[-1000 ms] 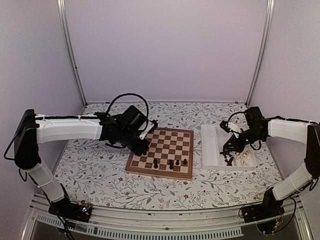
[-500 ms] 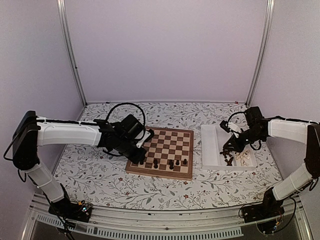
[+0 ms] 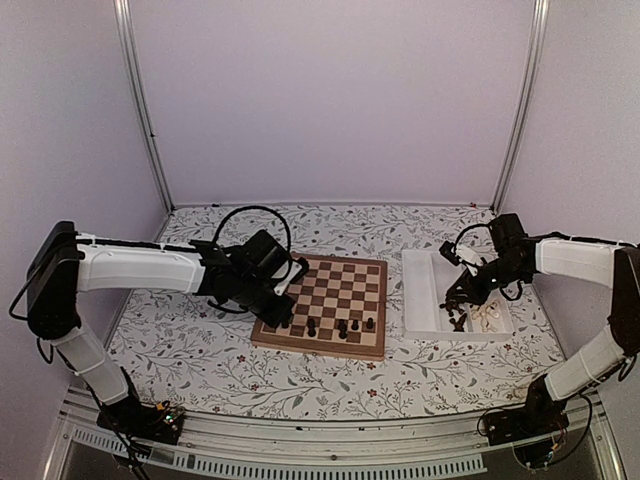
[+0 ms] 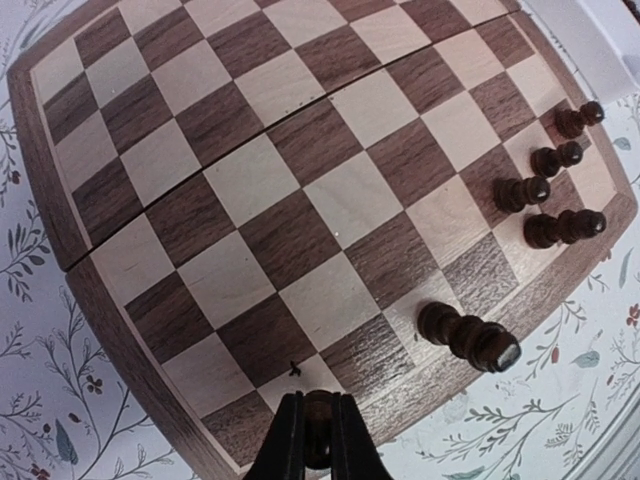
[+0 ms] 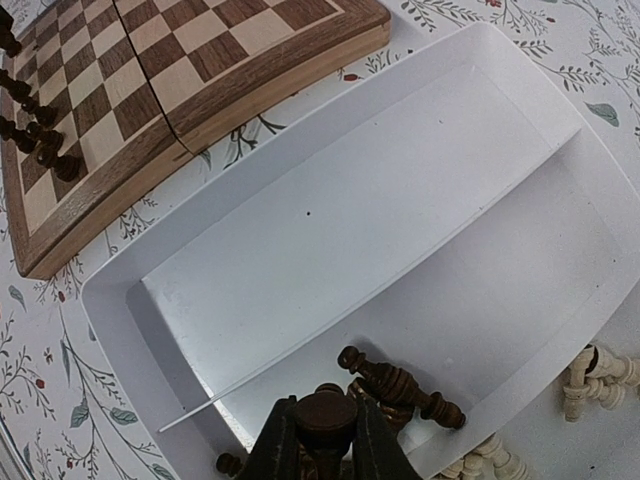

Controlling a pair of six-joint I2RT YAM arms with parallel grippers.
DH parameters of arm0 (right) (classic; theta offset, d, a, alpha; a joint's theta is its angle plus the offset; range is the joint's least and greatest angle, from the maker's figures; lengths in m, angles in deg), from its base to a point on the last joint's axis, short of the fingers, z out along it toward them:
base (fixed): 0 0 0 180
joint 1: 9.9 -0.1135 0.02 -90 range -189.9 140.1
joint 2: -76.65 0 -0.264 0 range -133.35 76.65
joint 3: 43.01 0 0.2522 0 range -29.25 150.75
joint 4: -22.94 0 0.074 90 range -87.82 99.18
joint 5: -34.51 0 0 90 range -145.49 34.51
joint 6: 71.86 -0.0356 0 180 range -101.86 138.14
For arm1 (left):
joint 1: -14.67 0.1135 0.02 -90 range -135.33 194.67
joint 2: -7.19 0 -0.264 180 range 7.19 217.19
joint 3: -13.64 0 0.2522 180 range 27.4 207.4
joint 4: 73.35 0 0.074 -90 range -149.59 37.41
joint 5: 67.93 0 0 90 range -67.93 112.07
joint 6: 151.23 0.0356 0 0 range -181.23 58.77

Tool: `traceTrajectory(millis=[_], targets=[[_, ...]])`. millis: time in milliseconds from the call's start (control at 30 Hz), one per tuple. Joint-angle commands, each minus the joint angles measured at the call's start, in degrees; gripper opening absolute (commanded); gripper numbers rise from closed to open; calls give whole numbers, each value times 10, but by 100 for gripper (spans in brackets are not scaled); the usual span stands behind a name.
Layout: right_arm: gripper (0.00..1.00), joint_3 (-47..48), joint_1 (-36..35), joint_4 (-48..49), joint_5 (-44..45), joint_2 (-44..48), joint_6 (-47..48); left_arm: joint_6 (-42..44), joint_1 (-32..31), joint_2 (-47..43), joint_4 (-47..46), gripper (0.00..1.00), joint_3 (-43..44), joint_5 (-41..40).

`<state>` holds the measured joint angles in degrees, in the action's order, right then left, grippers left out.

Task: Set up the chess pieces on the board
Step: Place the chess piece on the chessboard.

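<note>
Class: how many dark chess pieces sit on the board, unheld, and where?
5, all along the board's near edge: four small pieces clustered, one bigger piece alone. A sixth piece is pinched in the left fingers.

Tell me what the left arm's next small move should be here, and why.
Probably ease straight down and open. The left gripper is shut on a dark piece above the board at its near corner. That corner lies along the edge where other dark pieces already stand upright. Whether the piece touches its square yet cannot be told.
</note>
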<state>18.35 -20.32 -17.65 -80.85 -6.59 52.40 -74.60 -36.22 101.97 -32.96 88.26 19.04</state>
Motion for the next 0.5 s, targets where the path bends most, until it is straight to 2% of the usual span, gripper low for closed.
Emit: traceTrajectory(millis=[0,200,467], targets=[[11,5,3,8,4,-6,-6,-4,-4,17,-12,5,-8,-7],[11,5,3,8,3,-8,-6,-6,-5,22,-12,6,-10,-8],[11,4,3,7,2,-7,-6,-10,-8,28,-8,26,-6,-16]])
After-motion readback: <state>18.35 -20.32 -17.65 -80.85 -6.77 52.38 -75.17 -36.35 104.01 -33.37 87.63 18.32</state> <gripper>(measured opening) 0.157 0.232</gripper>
